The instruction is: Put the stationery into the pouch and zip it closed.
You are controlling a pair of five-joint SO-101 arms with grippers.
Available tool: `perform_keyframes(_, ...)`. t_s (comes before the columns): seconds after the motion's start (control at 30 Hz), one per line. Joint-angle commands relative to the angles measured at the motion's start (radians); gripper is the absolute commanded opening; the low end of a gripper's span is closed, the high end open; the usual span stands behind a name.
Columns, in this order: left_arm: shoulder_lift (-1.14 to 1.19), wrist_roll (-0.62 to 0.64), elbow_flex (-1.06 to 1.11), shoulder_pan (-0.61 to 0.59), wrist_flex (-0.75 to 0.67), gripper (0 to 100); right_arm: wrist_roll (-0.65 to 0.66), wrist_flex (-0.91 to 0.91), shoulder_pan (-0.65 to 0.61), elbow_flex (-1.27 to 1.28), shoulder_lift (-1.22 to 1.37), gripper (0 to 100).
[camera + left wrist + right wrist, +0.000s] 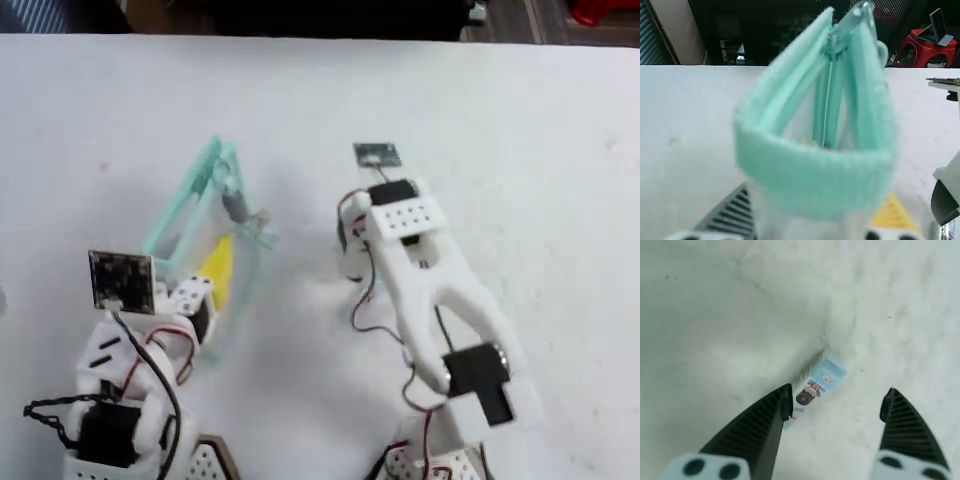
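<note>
The pouch (205,200) is clamped by the left gripper (198,292), at nine o'clock from the spread right gripper (837,397); the eraser (817,382), off-centre beside one finger (765,420), could be knocked aside.

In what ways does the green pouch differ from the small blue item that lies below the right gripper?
The pouch is mint green fabric with a zip; the blue item is a light blue block with a printed picture. The pouch gapes open with a yellow thing inside; the blue item lies flat and bare. The blue item sits below the open right gripper, not gripped. Only the blue item is on the white table.
</note>
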Motion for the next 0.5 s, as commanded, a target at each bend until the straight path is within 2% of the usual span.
perform_keyframes(0.0,-0.008,0.009,-0.11,-0.007,0.063,21,-0.015,-0.056,-0.015,-0.034,0.039,26.9)
perform_keyframes(0.13,-0.008,0.009,-0.163,-0.001,0.13,27,-0.094,-0.114,-0.016,-0.035,0.116,26.9)
perform_keyframes(0.23,-0.008,0.009,-0.163,-0.001,0.133,28,-0.098,-0.111,-0.033,-0.037,0.16,26.2)
perform_keyframes(0.3,-0.008,0.0,-0.163,-0.001,0.133,28,-0.097,-0.11,-0.053,-0.035,0.177,19.7)
perform_keyframes(0.4,-0.008,-0.028,-0.16,0.001,0.132,28,-0.097,-0.119,-0.058,-0.044,0.185,1.1)
perform_keyframes(0.47,-0.008,-0.028,-0.16,0.001,0.132,28,-0.095,-0.127,-0.05,-0.058,0.186,4.5)
